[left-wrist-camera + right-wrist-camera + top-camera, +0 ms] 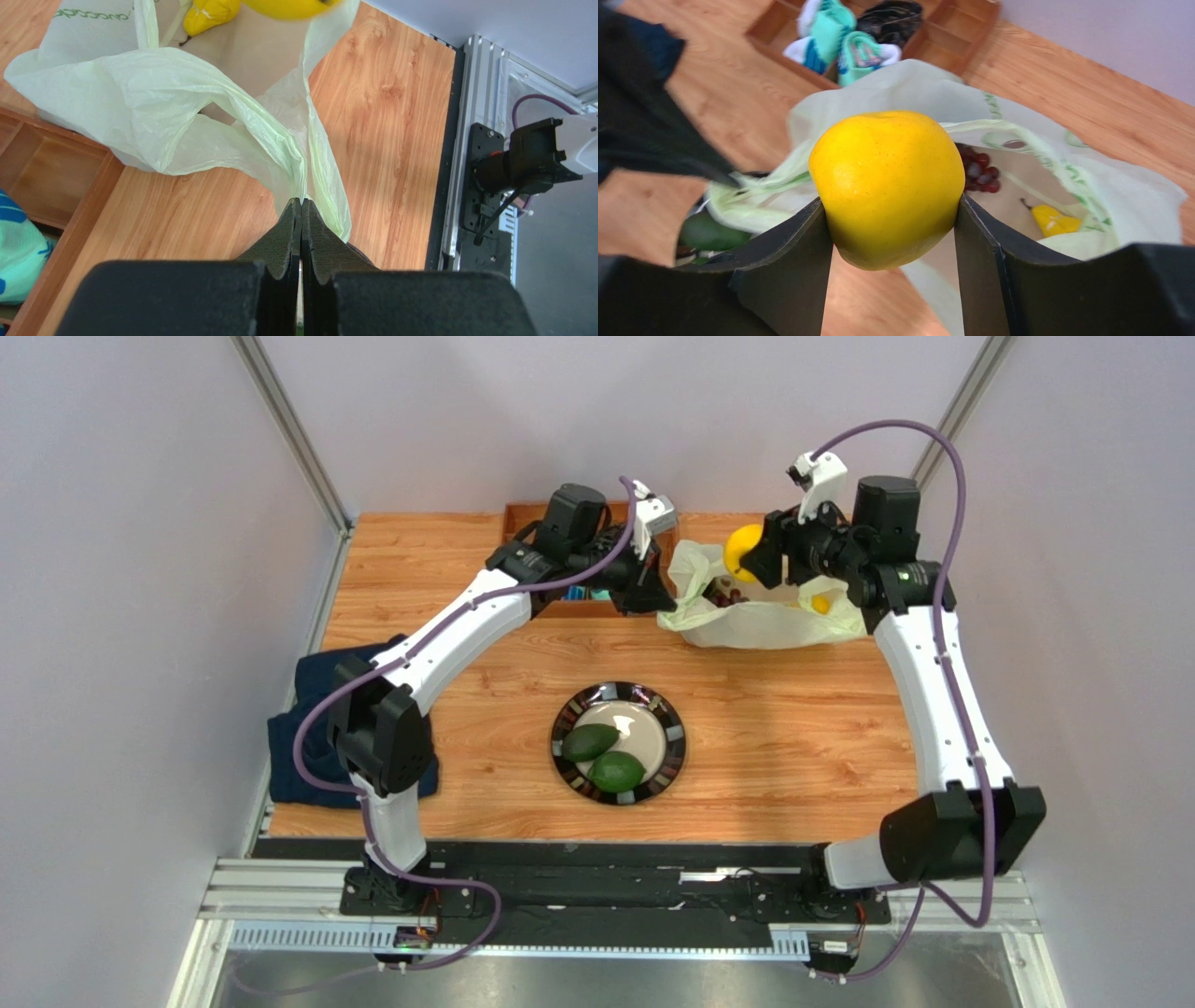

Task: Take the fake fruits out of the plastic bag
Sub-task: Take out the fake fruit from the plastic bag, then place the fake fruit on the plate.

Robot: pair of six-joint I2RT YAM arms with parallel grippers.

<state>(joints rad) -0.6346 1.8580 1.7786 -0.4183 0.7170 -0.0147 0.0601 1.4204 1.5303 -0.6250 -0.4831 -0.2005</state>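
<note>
The pale green plastic bag (765,623) lies open at the back of the table. My left gripper (659,595) is shut on its left edge, which shows pinched between the fingertips in the left wrist view (302,204). My right gripper (753,555) is shut on a yellow lemon (739,549) and holds it above the bag's mouth; the right wrist view shows the lemon (889,183) between the fingers. Inside the bag lie a dark red grape bunch (980,171) and a second yellow fruit (1053,220). Two green avocados (591,741) (616,772) lie on a black-rimmed plate (671,742).
A wooden compartment tray (540,515) at the back holds teal-and-white socks (840,38), just left of the bag. A dark navy cloth (302,735) lies at the table's left edge. The plate sits mid-table, in front of the bag.
</note>
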